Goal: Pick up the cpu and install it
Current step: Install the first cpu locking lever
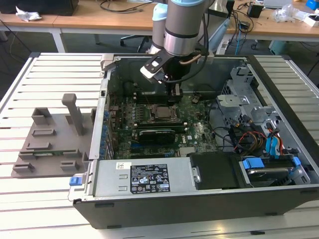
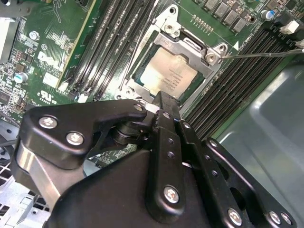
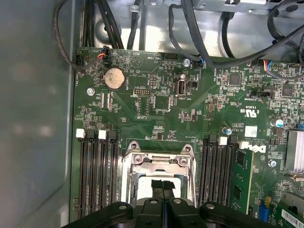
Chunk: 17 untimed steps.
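Slatted white tabletop [image 1: 50, 74] carries a moulded grey plastic tray [image 1: 55, 149] at the exterior view's left and an open black computer case [image 1: 174, 209] to its right. Over the green motherboard [image 3: 161, 114] the black hand [image 2: 161, 97] hangs, fingers pressed together with nothing between them, tips close over the socket. Flat square cpu with dull silver top [image 2: 168, 76] already lies inside the metal socket frame [image 2: 190, 45]: pick and placing look done; whether the thin latch lever [image 2: 266, 53] is clamped, cannot tell.
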Tool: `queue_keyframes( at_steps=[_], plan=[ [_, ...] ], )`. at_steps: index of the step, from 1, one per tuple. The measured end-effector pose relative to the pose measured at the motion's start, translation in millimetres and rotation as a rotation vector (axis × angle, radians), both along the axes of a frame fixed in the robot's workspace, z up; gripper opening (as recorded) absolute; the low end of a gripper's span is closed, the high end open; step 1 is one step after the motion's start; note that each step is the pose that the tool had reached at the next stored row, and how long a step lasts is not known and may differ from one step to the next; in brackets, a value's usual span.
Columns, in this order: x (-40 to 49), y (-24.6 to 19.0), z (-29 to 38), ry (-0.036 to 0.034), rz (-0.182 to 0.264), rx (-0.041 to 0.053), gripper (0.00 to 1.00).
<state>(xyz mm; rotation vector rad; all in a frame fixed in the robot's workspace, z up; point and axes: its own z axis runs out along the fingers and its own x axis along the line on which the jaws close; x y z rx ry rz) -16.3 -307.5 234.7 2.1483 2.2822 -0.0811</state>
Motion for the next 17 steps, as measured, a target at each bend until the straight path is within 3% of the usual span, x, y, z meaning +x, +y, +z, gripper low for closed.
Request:
queue_keyframes(
  at_steps=[9, 17],
  plan=[
    [-5.6, 0.0, -3.5, -0.0001, 0.000, 0.0002, 0.11],
    [-17.2, 0.0, -7.1, 0.0000, 0.000, 0.0000, 0.11]
  ],
)
